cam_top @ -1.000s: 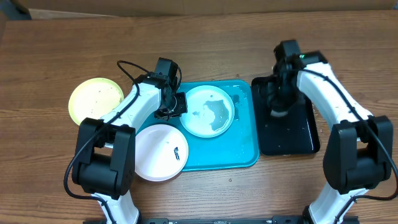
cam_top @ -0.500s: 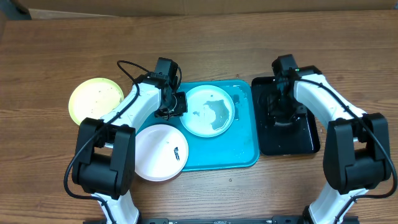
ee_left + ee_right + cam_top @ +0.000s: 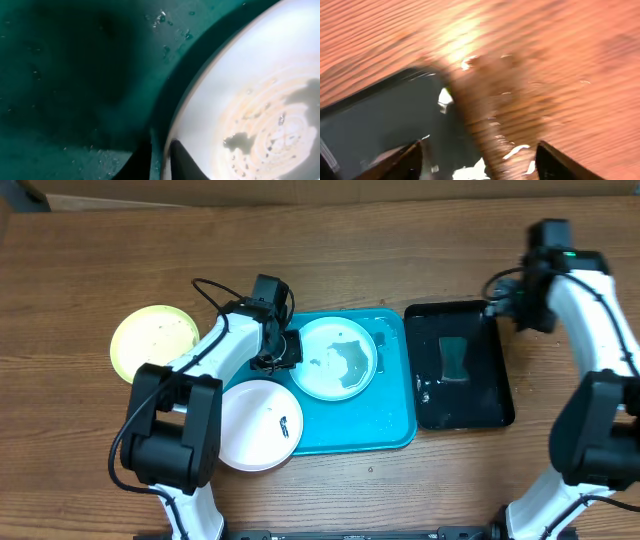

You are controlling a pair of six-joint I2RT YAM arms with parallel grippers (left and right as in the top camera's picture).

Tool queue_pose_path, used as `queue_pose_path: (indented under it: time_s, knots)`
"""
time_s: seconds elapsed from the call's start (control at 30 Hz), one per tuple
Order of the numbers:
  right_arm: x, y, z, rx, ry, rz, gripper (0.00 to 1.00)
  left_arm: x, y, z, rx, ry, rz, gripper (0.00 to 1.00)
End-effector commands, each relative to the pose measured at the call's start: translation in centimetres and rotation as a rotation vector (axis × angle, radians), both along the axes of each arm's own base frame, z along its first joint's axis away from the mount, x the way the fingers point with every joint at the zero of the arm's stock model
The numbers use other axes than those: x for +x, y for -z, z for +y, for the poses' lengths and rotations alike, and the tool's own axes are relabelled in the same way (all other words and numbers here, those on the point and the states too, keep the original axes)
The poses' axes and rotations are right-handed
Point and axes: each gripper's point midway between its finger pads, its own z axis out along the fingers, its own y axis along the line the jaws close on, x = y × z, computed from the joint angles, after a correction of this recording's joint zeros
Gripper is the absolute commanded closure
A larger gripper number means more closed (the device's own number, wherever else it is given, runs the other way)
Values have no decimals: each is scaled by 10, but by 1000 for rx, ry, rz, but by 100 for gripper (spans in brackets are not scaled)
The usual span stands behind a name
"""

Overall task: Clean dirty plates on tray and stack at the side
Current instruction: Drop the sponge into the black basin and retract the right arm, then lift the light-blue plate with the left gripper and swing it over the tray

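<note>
Overhead: left gripper [image 3: 283, 348] at the left rim of the round pale blue plate [image 3: 338, 358], 1 of 3, which lies on the turquoise tray [image 3: 395, 415]. Right gripper [image 3: 503, 298] is beside the black tray [image 3: 480, 405].

Left wrist: jaws narrow, straddling the plate's rim; a grip cannot be told. Tray wet, beaded.

Right wrist: jaws wide, empty, over glossy tray and wood-grain table [image 3: 545, 50].

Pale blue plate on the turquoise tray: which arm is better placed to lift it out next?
Left, most likely. The left pincer is already straddling the rim of the pale blue plate. The right pincer is open and empty over the far corner of the black tray, away from the plate.
</note>
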Motion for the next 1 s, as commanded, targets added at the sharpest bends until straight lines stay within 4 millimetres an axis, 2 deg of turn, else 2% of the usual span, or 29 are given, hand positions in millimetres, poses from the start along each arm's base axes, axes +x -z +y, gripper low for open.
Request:
queue_pose_path:
  time_s: [0.0, 0.03, 0.17, 0.27, 0.53, 0.7, 0.87, 0.97]
  knots:
    - [-6, -9, -39, 6, 111, -27, 0, 0, 6, -3, 13, 7, 7, 92]
    - [-8, -9, -46, 7, 129, -27, 0, 0, 6, -3, 13, 7, 7, 96]
    - [-14, -10, -73, 3, 193, -39, 0, 3, 1, -4, 12, 8, 4, 96]
    - [-16, -11, -87, 1, 227, -48, 0, 7, -10, -5, 15, 17, 3, 96]
    - [-17, -11, -90, 0, 235, -51, 0, 28, -50, -3, 58, 43, -37, 96]
    - [-17, -11, -90, 0, 235, -51, 0, 43, -92, -6, 82, 46, -82, 96]
    - [-17, -11, -90, 0, 235, -50, 0, 54, -130, -29, 97, 93, -170, 96]
    - [-17, -11, -90, 0, 235, -51, 0, 56, -150, -57, 105, 147, -241, 96]
